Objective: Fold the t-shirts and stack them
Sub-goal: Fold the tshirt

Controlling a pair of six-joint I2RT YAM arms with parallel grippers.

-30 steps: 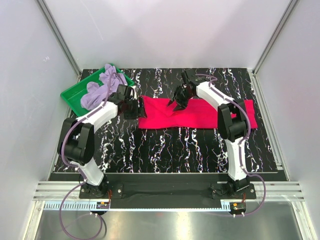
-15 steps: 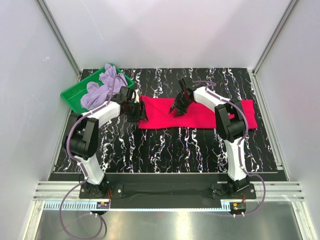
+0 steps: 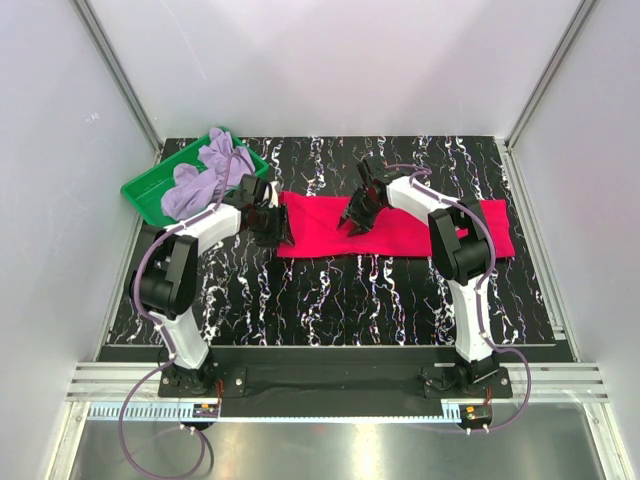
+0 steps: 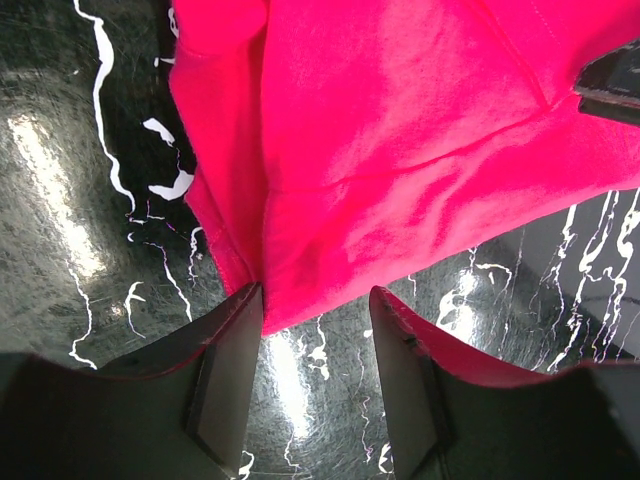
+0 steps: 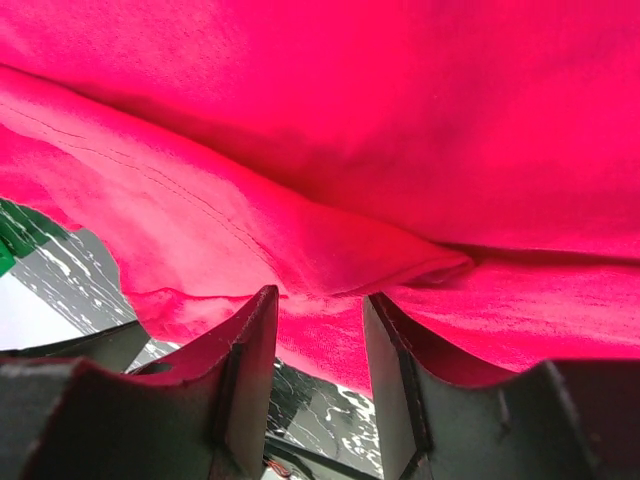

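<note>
At the far left, the lavender t-shirt (image 3: 200, 175) is found bunched and unfolded in the green tray (image 3: 140, 192). No change to it is noted over the last second.

The left gripper (image 3: 272, 228) has been lowered at the left edge of the crimson t-shirt (image 3: 320, 235). That shirt lies spread lengthwise on the table (image 3: 330, 300). In the left wrist view the fingers are seen standing apart. The hem corner of the shirt reaches into the gap between their tips, and bare table shows below it. The claw is therefore recorded as partly closed, with no grasp yet confirmed. It appears to have been narrowed while descending.

The right gripper (image 3: 355, 222) has been lowered onto the middle of the same shirt, midway between its far and near edges. In the right wrist view (image 5: 320, 295) a raised ridge of red cloth is seen running into the gap between the fingers. Whether that ridge is pinched or only straddled cannot be told.

The right-hand part of the shirt is observed flat and undisturbed.

It is judged that both arms have been moved from approach to pick-up position on the crimson shirt. A lift and fold of its left portion is expected, provided both grasps are secured. Stacking has not been started.
</note>
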